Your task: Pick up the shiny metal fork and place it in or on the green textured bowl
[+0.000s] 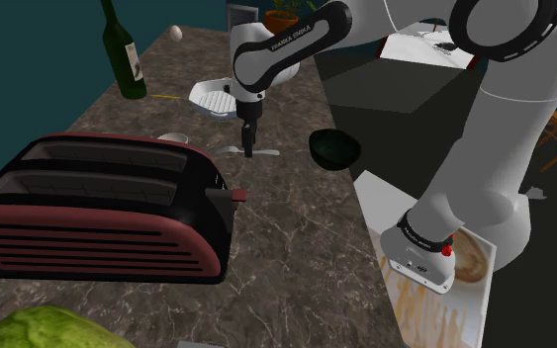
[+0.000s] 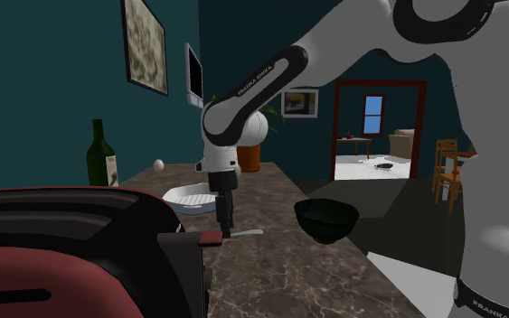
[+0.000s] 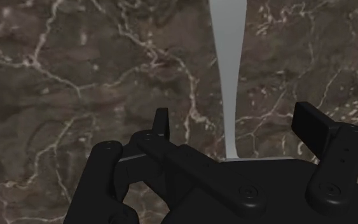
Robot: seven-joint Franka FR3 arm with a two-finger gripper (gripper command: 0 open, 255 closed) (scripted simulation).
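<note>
Straddling the fork, jaws released

I am holding my jaws apart over the pale fork (image 3: 227,57), which is lying flat on the marbled desk (image 3: 75,76). Its slim handle is running between my fingertips (image 3: 161,122) without touching them, and the dark bowl (image 1: 334,148) is sitting near, towards the shoulder view's right. I am judging the fork light, rigid and slick, lying low against the stone, so I am aiming to pinch across the narrow handle near its middle, firmly, since so thin a piece may twist or slide out.
</note>
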